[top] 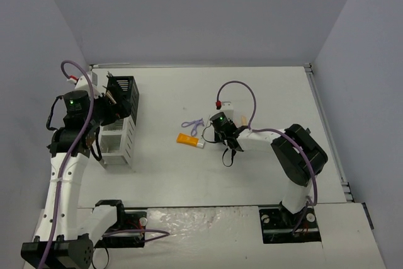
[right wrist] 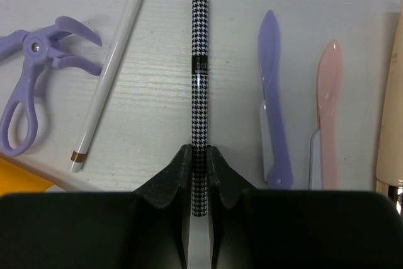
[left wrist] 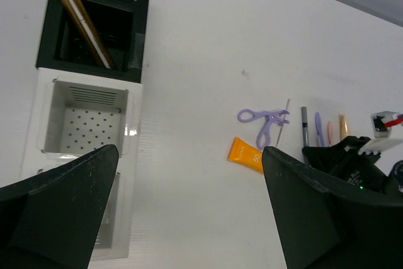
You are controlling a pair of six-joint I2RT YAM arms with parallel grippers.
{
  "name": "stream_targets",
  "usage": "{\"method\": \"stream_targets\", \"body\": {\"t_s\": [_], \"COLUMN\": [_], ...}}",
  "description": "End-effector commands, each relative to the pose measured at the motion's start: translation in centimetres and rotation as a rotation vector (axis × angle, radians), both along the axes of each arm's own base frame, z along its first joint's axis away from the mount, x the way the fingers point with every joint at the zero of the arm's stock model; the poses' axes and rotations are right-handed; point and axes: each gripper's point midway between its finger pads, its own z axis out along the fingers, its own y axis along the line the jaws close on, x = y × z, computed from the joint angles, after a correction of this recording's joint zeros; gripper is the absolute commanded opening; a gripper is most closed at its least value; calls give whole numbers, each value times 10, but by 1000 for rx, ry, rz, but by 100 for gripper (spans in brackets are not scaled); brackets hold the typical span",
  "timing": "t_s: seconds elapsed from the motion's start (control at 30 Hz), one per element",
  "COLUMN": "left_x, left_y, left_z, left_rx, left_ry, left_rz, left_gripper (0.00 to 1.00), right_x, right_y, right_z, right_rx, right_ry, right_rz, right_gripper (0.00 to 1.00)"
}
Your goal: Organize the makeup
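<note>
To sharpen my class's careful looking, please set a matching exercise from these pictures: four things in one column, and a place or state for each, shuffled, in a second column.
Column one
1. checked pencil
2. orange tube
3. tan and white sticks
4. left gripper

Column two
A. open, holding nothing
B. standing in the black compartment of the rack
C. lying on the table by the purple looped tool
D. clamped in the right gripper

Pairs: 1-D, 2-C, 3-B, 4-A
</note>
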Motion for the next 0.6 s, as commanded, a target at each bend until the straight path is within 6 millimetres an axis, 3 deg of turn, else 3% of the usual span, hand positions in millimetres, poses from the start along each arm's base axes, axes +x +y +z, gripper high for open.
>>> {"method": "stream_targets", "body": {"t_s": [0.0, 0.17, 0.3, 0.37, 0.43, 0.57], "left_x": [8, 10, 19, 20, 22, 22], "left_y": [-42, -91, -127, -140, -167, -202], "left_z": [40, 52, 62, 65, 68, 76], "left_rx": [-99, -158, -226, -242, -263, -292], "left_ry": [-111, -136, -146, -152, -160, -176], "left_rz": [-118, -219, -297, -324, -371, -439], "left_gripper": [97, 97, 97, 97, 97, 97], "right_x": [11, 5, -17, -25, -44, -64], "right_y": [3, 15, 40, 48, 62, 72], "right_z": [31, 91, 154, 173, 204, 237], "right_rx": [32, 98, 201, 246, 332, 415], "right_ry": [-71, -192, -346, -391, -469, -559], "right_rz": [-3, 80, 250, 309, 427, 536], "right_gripper": [0, 0, 0, 0, 0, 0]}}
